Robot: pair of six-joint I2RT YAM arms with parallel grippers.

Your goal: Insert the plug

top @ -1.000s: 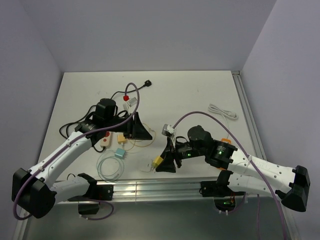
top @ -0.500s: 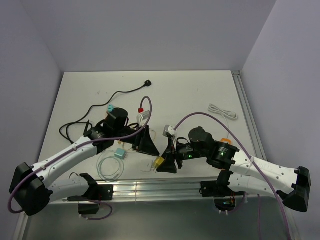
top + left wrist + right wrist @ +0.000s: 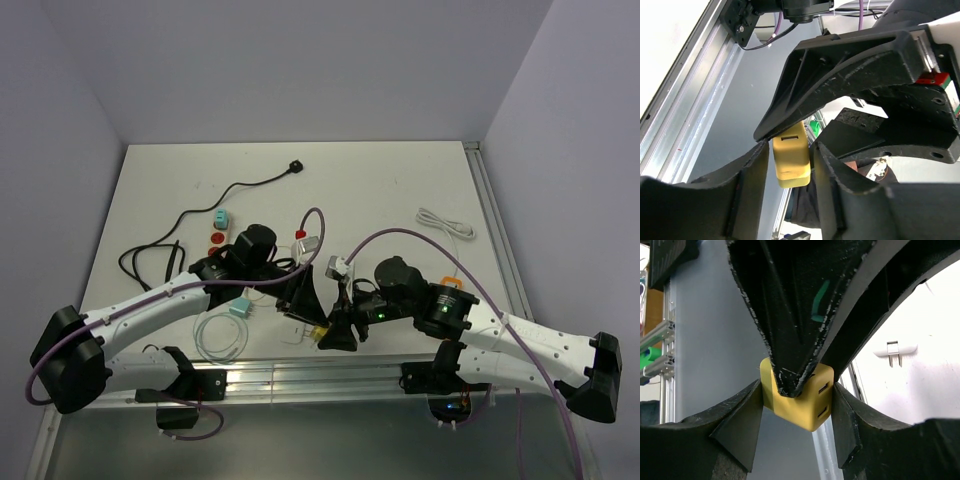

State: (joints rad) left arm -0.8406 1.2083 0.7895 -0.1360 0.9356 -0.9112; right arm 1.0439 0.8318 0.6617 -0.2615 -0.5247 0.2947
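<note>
White table [image 3: 400, 180], right tool [image 3: 797, 387] pinching one yellow plug [image 3: 791, 162], left tool flanking it

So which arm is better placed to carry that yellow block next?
Probably right: the right gripper pinches the yellow block from both sides; the left gripper flanks it, grip unclear.

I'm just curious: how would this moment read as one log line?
right gripper: shut on yellow adapter | left gripper: flanking it, grip unclear
</note>
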